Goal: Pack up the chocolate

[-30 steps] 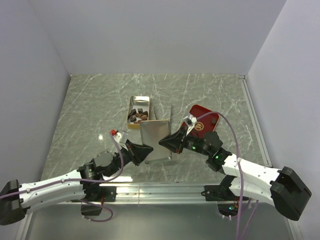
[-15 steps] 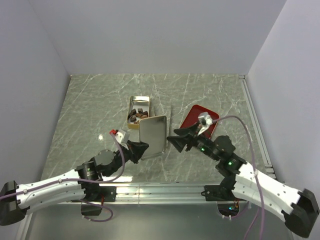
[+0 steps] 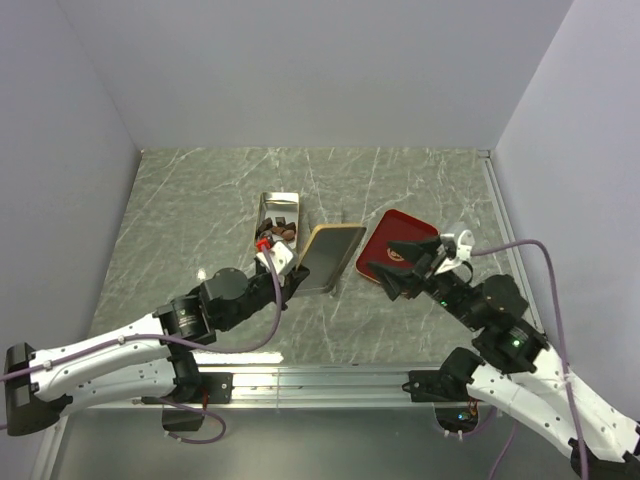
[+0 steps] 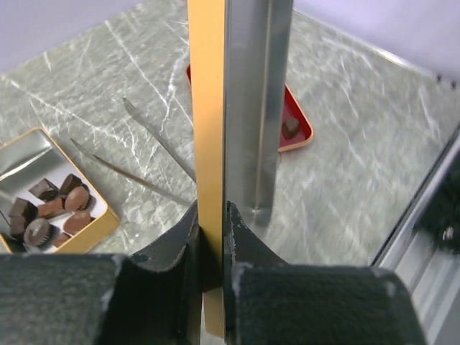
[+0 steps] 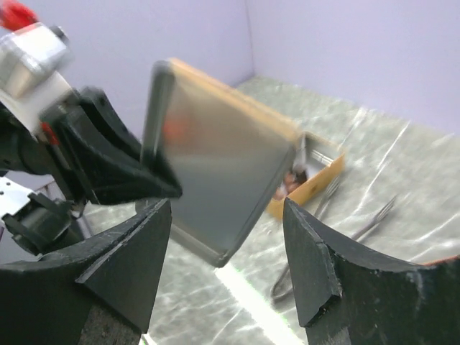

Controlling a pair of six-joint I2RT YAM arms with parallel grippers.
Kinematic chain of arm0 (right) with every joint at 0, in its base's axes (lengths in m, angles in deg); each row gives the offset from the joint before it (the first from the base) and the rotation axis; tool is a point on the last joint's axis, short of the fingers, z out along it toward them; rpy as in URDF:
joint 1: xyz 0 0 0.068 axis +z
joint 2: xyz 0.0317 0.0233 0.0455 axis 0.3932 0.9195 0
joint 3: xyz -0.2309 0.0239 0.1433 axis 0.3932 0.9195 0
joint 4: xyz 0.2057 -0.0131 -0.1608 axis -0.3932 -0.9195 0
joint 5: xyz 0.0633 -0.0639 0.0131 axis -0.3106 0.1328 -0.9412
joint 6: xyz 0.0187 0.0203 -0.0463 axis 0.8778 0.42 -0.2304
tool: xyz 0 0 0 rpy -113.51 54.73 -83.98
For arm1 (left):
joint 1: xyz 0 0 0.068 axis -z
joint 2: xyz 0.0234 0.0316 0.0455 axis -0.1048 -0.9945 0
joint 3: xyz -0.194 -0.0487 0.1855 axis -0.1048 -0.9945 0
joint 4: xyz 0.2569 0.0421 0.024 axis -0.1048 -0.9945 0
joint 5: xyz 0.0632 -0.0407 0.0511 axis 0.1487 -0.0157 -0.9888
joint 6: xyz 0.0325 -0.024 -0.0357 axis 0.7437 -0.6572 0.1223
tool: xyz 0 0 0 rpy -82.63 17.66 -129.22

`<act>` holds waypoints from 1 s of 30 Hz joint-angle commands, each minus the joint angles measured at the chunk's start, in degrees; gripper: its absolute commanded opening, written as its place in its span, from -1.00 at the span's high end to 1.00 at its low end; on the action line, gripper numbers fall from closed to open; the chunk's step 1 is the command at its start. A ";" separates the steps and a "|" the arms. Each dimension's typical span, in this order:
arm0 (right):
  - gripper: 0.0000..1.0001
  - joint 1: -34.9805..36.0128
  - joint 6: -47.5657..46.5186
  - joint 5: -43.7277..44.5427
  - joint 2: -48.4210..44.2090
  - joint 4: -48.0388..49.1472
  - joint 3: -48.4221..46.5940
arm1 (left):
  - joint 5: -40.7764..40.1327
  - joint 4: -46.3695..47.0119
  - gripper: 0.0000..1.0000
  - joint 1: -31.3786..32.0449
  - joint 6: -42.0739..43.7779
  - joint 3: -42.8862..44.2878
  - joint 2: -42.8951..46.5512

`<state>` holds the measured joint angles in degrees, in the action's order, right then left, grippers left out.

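Several chocolates (image 4: 54,208): dark and reddish-brown pieces heaped at the near end of the open gold tin (image 3: 280,203), whose far end shows bare metal.
One more chocolate (image 4: 290,128): alone on the red tray (image 3: 395,230), well apart from the tin.
Tin lid (image 3: 330,258): gold outside, silver inside, held tilted between the tin and the red tray. From the left wrist it stands edge-on and upright. Whether its lower edge touches the table I cannot tell.
Left gripper (image 4: 210,215): fingers pressed together on the lid's rim, one on the gold face and one on the silver face.
Right gripper (image 5: 226,208): fingers spread wide with nothing between them. It hangs over the near edge of the red tray and faces the lid's silver inside, apart from it.
Tweezers (image 4: 154,136): thin metal pair lying flat on the table between the tin and the tray, behind the lid.
Table (image 3: 200,200): grey-green marbled top carrying the tin and the tray side by side, the tin to the left.
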<state>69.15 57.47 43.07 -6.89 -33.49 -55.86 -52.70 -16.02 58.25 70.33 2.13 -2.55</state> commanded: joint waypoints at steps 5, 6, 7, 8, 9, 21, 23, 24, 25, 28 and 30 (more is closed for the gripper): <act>-0.42 0.23 -18.93 -5.64 0.74 -13.31 -14.99 | 10.00 -5.97 0.99 0.15 8.78 1.26 5.78; -0.42 0.23 -20.34 -9.83 1.70 -14.98 -17.88 | 11.05 -6.50 0.99 0.24 8.96 1.53 5.61; -0.42 0.23 -21.31 -11.44 4.14 -17.43 -19.21 | 12.02 -6.95 0.97 0.15 9.05 1.79 5.43; -0.42 0.23 -21.66 -12.76 5.65 -18.59 -20.44 | 13.59 -7.73 0.96 0.15 9.14 2.41 5.17; -0.42 0.15 -22.28 -14.25 7.06 -19.82 -22.02 | 14.22 -8.26 0.96 0.15 9.22 2.85 4.12; -0.40 0.15 -25.71 -22.71 17.18 -21.59 -21.78 | 19.05 -8.44 0.93 0.24 9.49 3.03 3.06; -0.40 0.23 -26.68 -22.79 18.23 -22.55 -21.86 | 19.23 -8.44 0.92 0.24 9.49 3.03 3.06; -0.40 0.23 -26.85 -23.14 18.75 -22.90 -22.12 | 19.32 -8.44 0.92 0.33 9.40 3.03 2.97; -0.39 0.23 -27.03 -23.41 19.80 -23.25 -22.13 | 19.41 -8.44 0.92 0.24 9.49 3.03 2.97; -0.27 0.23 -27.55 -24.64 21.65 -23.43 -21.95 | 19.93 -8.18 0.90 0.33 9.31 3.03 2.88; -0.18 0.23 -27.65 -24.90 22.53 -23.43 -21.60 | 20.37 -8.09 0.88 0.33 9.14 3.03 3.06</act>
<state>69.15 31.05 19.84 13.91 -56.46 -77.30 -34.41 -26.67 58.32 79.11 3.25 -0.40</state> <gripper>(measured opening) 0.603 0.145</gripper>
